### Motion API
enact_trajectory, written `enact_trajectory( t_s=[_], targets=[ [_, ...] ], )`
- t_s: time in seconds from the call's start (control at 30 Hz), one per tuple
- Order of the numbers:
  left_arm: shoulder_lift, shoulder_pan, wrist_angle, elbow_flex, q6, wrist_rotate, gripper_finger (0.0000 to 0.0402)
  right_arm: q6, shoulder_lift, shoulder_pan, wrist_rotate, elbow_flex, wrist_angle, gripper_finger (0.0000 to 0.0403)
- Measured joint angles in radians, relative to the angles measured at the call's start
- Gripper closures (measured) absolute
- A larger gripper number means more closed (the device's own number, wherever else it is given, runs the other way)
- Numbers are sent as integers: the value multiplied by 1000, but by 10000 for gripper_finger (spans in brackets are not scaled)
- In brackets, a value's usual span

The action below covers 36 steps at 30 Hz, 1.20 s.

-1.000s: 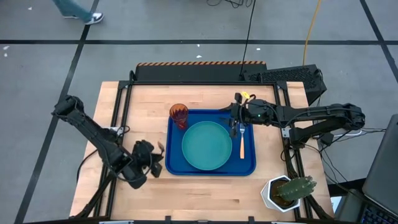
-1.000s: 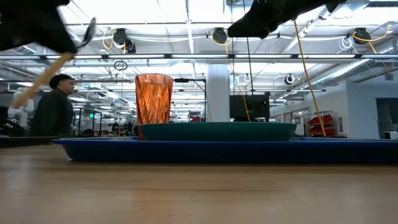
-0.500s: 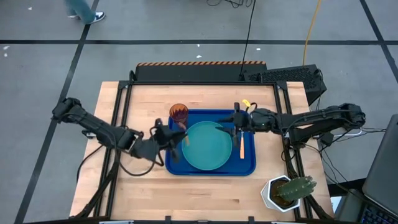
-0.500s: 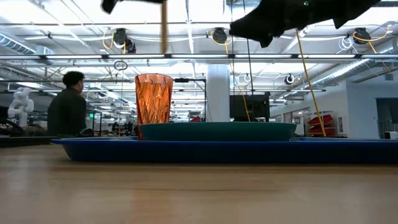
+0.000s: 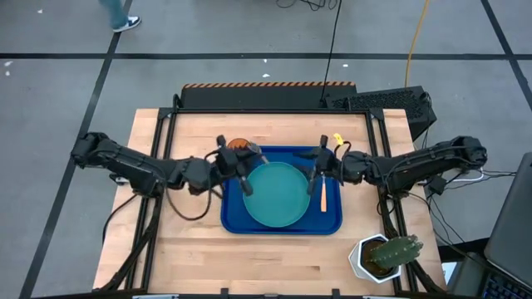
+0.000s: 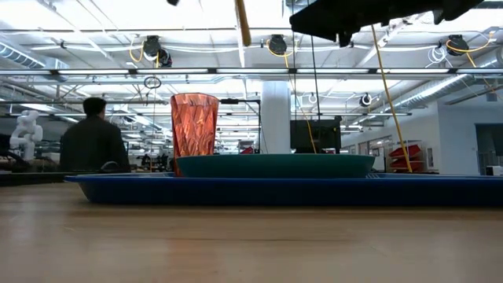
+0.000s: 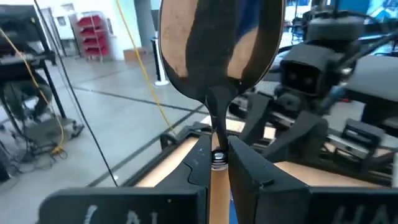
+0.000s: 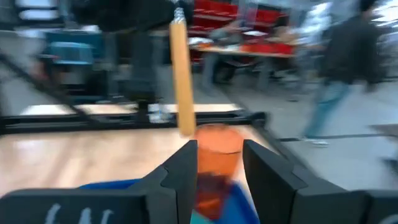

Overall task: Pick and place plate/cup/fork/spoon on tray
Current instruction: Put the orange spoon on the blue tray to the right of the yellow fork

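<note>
Both jaws of the left gripper (image 7: 217,168) pinch the spoon (image 7: 217,56).

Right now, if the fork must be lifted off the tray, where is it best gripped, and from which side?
Grip the fork at the middle of its orange handle, coming straight down from above, jaws closing across it. It lies flat in the narrow strip between the plate and the right rim of the tray, so a side approach would probably not fit.
</note>
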Motion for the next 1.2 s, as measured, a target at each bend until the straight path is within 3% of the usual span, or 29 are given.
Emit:
enact_trajectory(
  t_s=[0.2, 0.3, 0.43, 0.5, 0.8, 0.93, 1.2],
  targets=[
    [85, 73, 103, 0, 57, 143, 371, -182, 5, 22, 233, 0, 24, 282],
    [133, 112, 118, -1, 72, 156, 371, -257, 5, 21, 255, 0, 39, 282],
    [150, 153, 146, 0, 60, 303, 371, -266, 5, 21, 83, 0, 45, 282],
    [152, 159, 135, 0, 45, 310, 371, -246, 5, 21, 4, 0, 50, 282],
    [151, 137, 238, -1, 40, 318, 371, -110, 4, 4, -10, 1, -20, 282],
    [151, 133, 247, -1, 54, 431, 371, -110, 5, 3, -20, 0, -51, 282],
    [151, 132, 243, -1, 27, 479, 371, -63, 4, -39, -248, 0, -40, 282]
  ],
)
